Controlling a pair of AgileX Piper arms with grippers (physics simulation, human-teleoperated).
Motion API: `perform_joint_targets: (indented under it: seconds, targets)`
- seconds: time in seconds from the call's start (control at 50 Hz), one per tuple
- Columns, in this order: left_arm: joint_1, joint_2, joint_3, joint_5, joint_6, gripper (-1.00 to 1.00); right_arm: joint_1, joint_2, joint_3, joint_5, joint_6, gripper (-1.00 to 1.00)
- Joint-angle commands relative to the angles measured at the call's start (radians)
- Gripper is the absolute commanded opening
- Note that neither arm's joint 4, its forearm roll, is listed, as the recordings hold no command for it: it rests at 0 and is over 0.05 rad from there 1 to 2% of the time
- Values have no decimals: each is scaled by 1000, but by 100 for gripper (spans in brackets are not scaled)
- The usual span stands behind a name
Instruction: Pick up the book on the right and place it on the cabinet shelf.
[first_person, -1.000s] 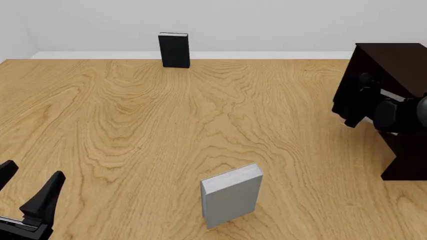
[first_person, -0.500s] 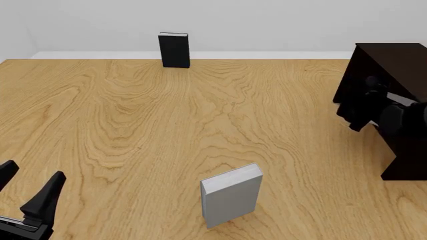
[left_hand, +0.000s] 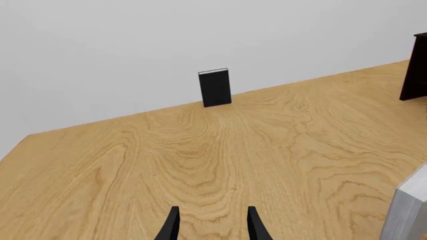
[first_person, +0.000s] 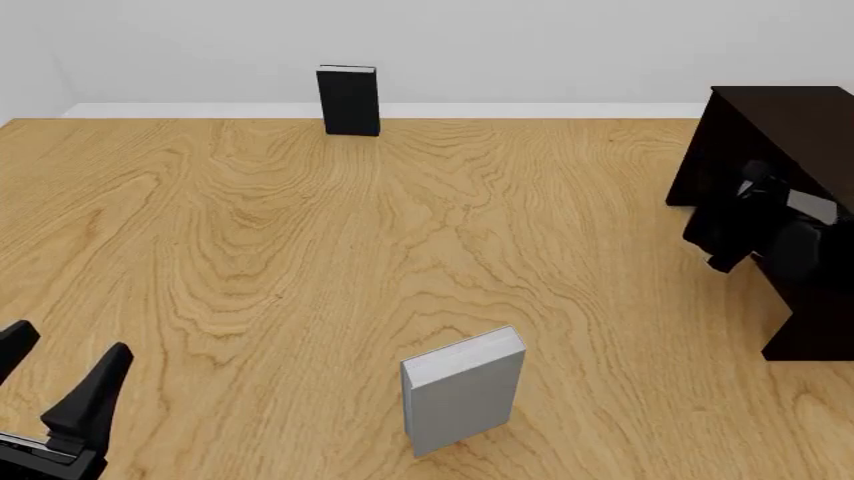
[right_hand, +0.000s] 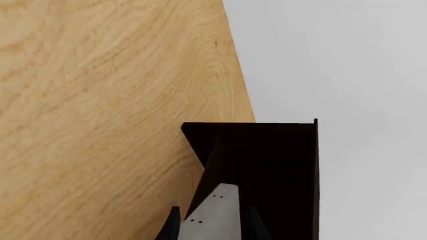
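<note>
Your right pincer (first_person: 727, 235) — clamped on the book (right_hand: 213, 215) — sits at the cabinet (first_person: 787, 130); ease it onto the shelf, then release.

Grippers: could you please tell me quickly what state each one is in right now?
Left gripper: open, holding nothing.
Right gripper: shut on the book, at the cabinet.

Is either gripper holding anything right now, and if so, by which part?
The right gripper holds a light-grey book by its two faces near one end, in front of the dark cabinet. The left gripper is open and empty.
</note>
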Motion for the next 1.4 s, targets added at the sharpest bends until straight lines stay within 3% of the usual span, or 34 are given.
perform_joint_targets:
  seconds: [0.02, 0.58, 1.4]
  targets:
    - [-3, 0, 0, 0, 0, 100, -41, -8, 45, -12, 0, 100]
    - [-9, 1, 0, 1, 1, 100, -79, -26, 128, -62, 8, 100]
    - [-18, 1, 0, -1, -5, 100, -166, -84, 216, -81, -25, 100]
